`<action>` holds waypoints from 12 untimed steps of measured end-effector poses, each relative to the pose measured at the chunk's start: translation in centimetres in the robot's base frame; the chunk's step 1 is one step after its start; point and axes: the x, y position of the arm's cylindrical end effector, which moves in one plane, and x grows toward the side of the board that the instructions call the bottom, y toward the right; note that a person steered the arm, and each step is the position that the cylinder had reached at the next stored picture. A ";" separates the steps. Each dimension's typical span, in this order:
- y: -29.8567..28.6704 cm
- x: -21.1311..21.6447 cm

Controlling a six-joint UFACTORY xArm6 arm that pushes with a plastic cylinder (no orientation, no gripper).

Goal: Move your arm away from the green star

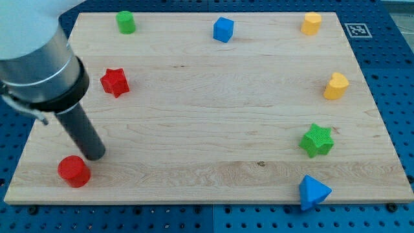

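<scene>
Wooden board point(207, 129): your tip point(94, 155) sits at view's left, just above red cylinder point(74, 171), below red star point(114, 82). No claw fitted, just bare rod. Risk: further leftward retreat nudges red cylinder. Green star point(317, 140): view's right, well apart, flat, undisturbed.

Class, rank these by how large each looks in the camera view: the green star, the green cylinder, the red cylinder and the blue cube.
1. Green star and red cylinder: look alike, both nearer the view's bottom.
2. Blue cube.
3. Green cylinder.
The top-edge blocks may only look smaller through distance.
</scene>
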 end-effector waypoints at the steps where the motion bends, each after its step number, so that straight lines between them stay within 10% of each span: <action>1: 5.6 -2.0; 10: 42.5 1.6; 12: 39.3 2.0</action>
